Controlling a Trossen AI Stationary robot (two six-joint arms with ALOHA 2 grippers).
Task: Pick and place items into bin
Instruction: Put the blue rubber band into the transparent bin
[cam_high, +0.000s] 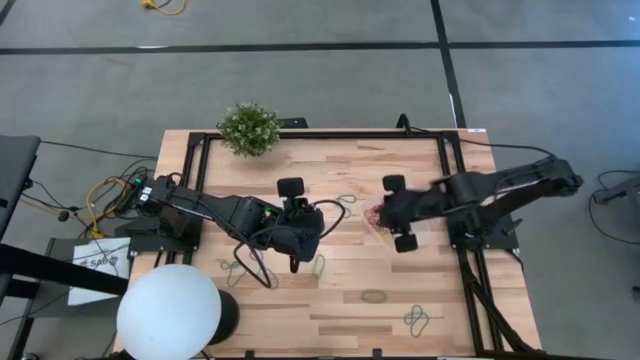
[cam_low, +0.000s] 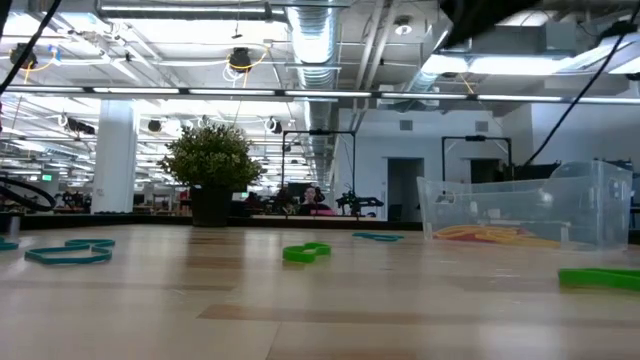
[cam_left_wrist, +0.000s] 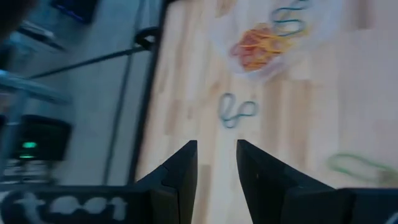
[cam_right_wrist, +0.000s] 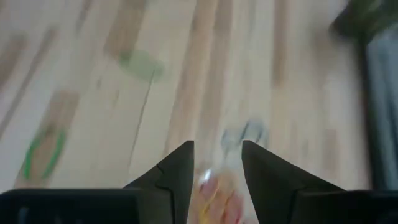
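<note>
The clear bin (cam_high: 388, 226) sits right of the table's centre with red, orange and yellow bands (cam_left_wrist: 261, 46) piled inside; the low view shows the bin (cam_low: 525, 210) resting flat. Loose bands lie around it: a blue-green one (cam_left_wrist: 236, 112), green ones (cam_high: 373, 296) (cam_low: 305, 252), and teal ones (cam_low: 68, 255). My left gripper (cam_left_wrist: 216, 168) hovers open left of the bin, over bare wood, holding nothing. My right gripper (cam_right_wrist: 216, 171) is open over the bin's left end, and the banded pile (cam_right_wrist: 214, 193) shows between its fingers.
A potted plant (cam_high: 248, 128) stands at the far edge. A white lamp globe (cam_high: 168, 312) overhangs the near left corner. Black frame rails (cam_high: 470, 270) run along the table's sides. More bands lie near the near edge (cam_high: 417, 320) and on the left (cam_high: 235, 268).
</note>
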